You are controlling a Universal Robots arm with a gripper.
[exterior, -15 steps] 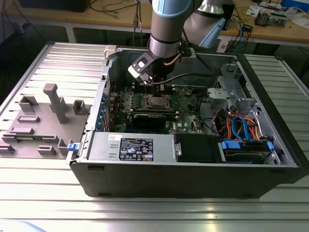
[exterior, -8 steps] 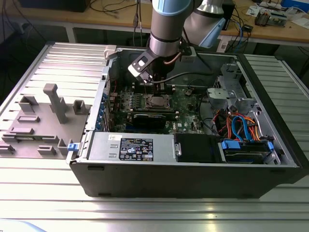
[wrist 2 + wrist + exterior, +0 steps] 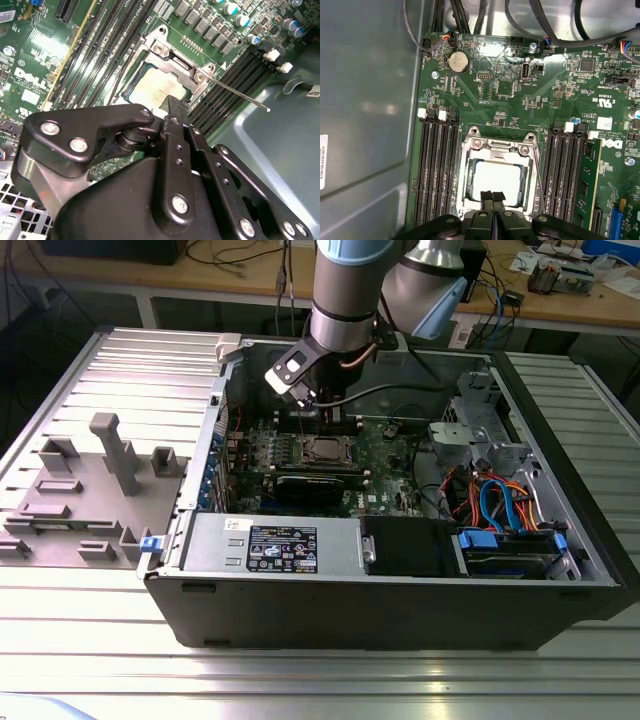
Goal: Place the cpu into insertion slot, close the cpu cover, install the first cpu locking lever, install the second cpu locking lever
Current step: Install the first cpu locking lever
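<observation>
A small flat square cpu (image 3: pixel 496 176) with a dull silver-grey metal top lay seated in the socket of a green motherboard (image 3: pixel 485 95), its face plain and slightly glossy. One thin silver metal cpu cover (image 3: pixel 496 146), a frame plate with a square window, lay flat over it, so the chip showed through the opening in both wrist views. One cpu and one cover were in sight. In the second wrist view the cpu (image 3: pixel 150 85) sat under the cover (image 3: pixel 175 54), and one thin steel lever rod (image 3: pixel 240 95) stuck out free past the socket's corner, over a bank of black memory slots (image 3: pixel 225 85). The two black metal fingers (image 3: pixel 486 196) were pressed together tip to tip with nothing between them, poised at the edge of the cover's window; contact with it could not be judged. In the exterior view one grey and blue robot arm (image 3: pixel 345 300) reached down into one open dark computer case (image 3: pixel 400 610) standing on a ribbed metal counter (image 3: pixel 300 680)
</observation>
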